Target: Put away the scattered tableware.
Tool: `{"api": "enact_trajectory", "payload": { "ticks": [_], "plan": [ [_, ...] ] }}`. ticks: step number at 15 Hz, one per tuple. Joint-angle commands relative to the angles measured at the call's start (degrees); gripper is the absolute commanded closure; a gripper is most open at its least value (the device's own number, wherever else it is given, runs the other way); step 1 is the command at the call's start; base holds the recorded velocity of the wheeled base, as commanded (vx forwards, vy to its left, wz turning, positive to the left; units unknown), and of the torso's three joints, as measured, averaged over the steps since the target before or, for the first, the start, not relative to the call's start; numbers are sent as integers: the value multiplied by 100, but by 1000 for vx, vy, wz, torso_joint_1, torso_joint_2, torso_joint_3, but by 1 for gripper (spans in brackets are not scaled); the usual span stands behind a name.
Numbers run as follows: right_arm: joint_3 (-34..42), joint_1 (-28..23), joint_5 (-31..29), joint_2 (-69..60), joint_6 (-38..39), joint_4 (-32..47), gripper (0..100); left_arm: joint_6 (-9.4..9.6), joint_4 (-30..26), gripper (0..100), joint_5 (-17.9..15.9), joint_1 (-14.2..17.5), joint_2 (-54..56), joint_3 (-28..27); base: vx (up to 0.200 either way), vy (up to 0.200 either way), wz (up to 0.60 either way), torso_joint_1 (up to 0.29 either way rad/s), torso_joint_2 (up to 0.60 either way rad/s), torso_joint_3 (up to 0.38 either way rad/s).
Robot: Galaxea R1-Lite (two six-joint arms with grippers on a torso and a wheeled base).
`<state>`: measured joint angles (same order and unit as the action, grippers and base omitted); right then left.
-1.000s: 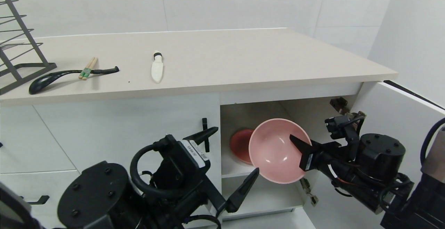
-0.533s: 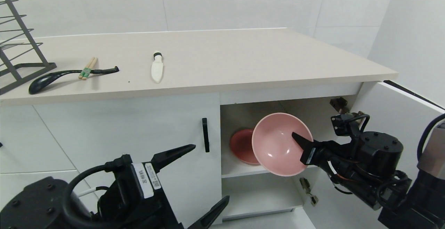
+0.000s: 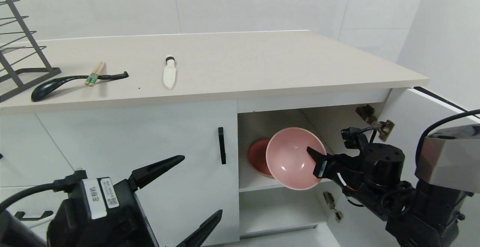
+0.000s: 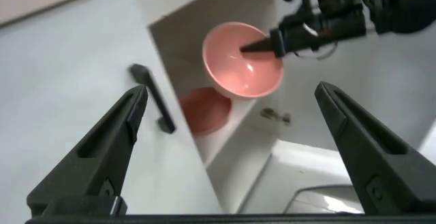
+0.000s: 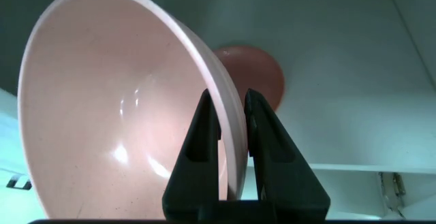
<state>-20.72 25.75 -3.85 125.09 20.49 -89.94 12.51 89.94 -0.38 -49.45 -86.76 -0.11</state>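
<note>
1. Right hand pinches the rim of the pale pink plastic bowl, now deeper in the cabinet, just beside the small red round dish on the white shelf.
2. Left hand, spread wide, has backed away.
3. Set-down looks close.

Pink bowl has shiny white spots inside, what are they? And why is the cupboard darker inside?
Head view: the spots in the pink bowl are glare, light bouncing off its glossy inside; the cupboard lies under the countertop, so it is shaded. Right wrist view: the same glare shows as bright streaks, beside the right pincer shut on the rim.
</note>
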Motion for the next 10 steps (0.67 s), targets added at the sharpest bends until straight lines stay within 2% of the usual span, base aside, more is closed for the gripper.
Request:
{"api": "enact_trajectory", "payload": {
  "ticks": [1,4,6,7,8,9,10],
  "plan": [
    [-424,-35,-1,446,-10,-6,100,-20,6,0,468,278,124,11,0,0,0,0,0,0],
    [-617,-43,7,736,-19,-6,100,6,-135,0,539,242,740,11,0,0,0,0,0,0],
    [-758,-61,7,842,-19,-6,100,-20,-117,0,521,357,1267,11,0,0,0,0,0,0],
    [-846,-26,7,895,-19,-6,100,-3,-100,0,504,515,1645,2,0,0,0,0,0,0],
    [-1074,62,16,1000,-19,-6,100,120,-170,0,354,796,2216,-112,0,0,0,0,0,0],
    [-1232,88,16,1123,-19,-6,100,208,-258,0,170,945,2506,-182,0,0,0,0,0,0],
    [-1329,124,16,1255,-19,-6,100,235,-486,0,-94,1104,2796,-288,0,0,0,0,0,0]
  ]
}}
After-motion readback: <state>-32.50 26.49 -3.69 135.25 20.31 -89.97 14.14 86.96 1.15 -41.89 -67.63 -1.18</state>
